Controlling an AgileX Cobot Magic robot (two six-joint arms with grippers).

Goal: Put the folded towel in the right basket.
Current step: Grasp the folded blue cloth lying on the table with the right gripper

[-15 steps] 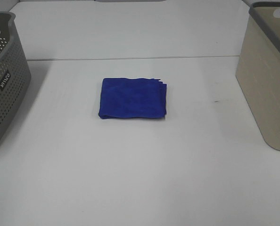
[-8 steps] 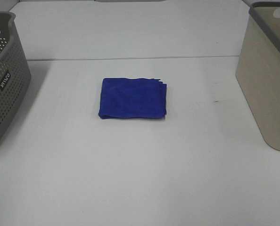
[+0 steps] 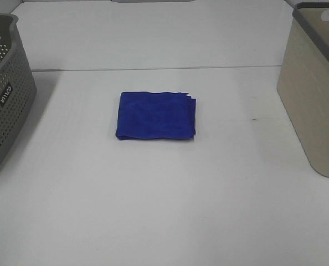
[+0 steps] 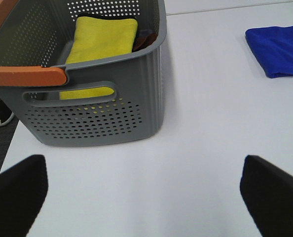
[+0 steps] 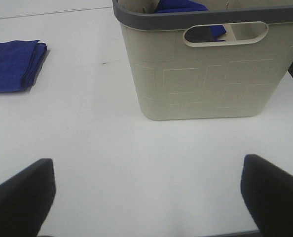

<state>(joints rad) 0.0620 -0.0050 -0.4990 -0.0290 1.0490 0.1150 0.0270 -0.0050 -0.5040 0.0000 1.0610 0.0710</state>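
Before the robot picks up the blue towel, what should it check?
1. Folded blue cloth towel lies flat on the white table, nothing gripping it: ok.
2. Beige plastic basket on the right stands upright: ok.
3. Room inside it: cannot tell; a blue cloth already sits there.
4. Right gripper, jaws wide apart: ok.
5. Nothing stands between towel and basket: ok.

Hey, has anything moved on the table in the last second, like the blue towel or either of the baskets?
Nothing has visibly changed. The folded blue towel lies in the same spot on the white table, untouched, between the grey basket on the left and the beige basket on the right. Both baskets stand where they did.
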